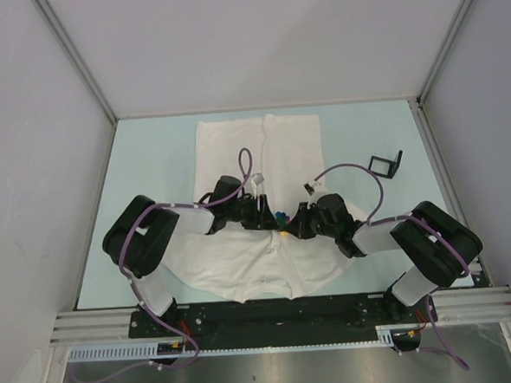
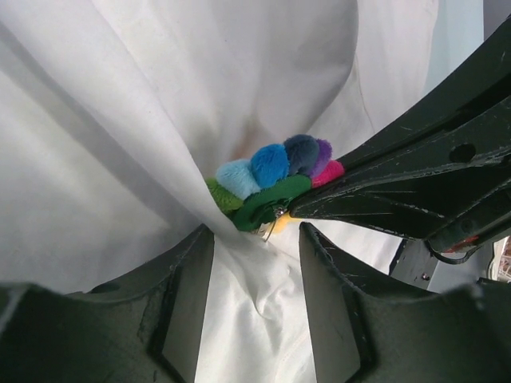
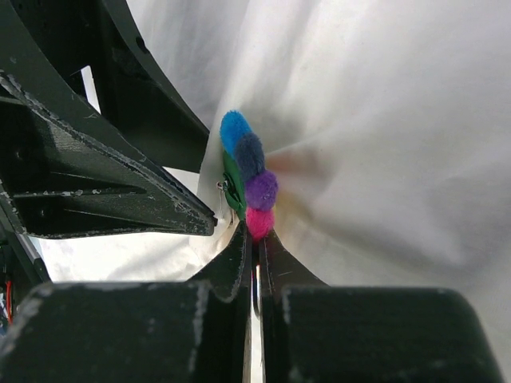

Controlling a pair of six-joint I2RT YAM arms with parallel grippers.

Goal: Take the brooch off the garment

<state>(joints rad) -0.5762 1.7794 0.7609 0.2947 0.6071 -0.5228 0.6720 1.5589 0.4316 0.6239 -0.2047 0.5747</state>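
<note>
The white garment (image 1: 261,148) lies spread on the table, bunched up in the middle. The brooch (image 1: 280,217), a ring of coloured pom-poms on a green backing, sits between the two grippers. My right gripper (image 3: 257,231) is shut on the brooch (image 3: 249,159) at its pink lower edge and pulls the cloth (image 3: 383,120) into a tent. My left gripper (image 2: 255,239) is open, its jaws apart just below the brooch (image 2: 271,171), with loose white cloth (image 2: 120,120) lying between them. The right gripper's fingers (image 2: 415,175) come in from the right in the left wrist view.
A small black folded frame (image 1: 386,164) stands on the pale blue table (image 1: 150,163) at the right, beside the shirt. Grey walls enclose the table on three sides. The left gripper's fingers (image 3: 104,191) fill the left of the right wrist view.
</note>
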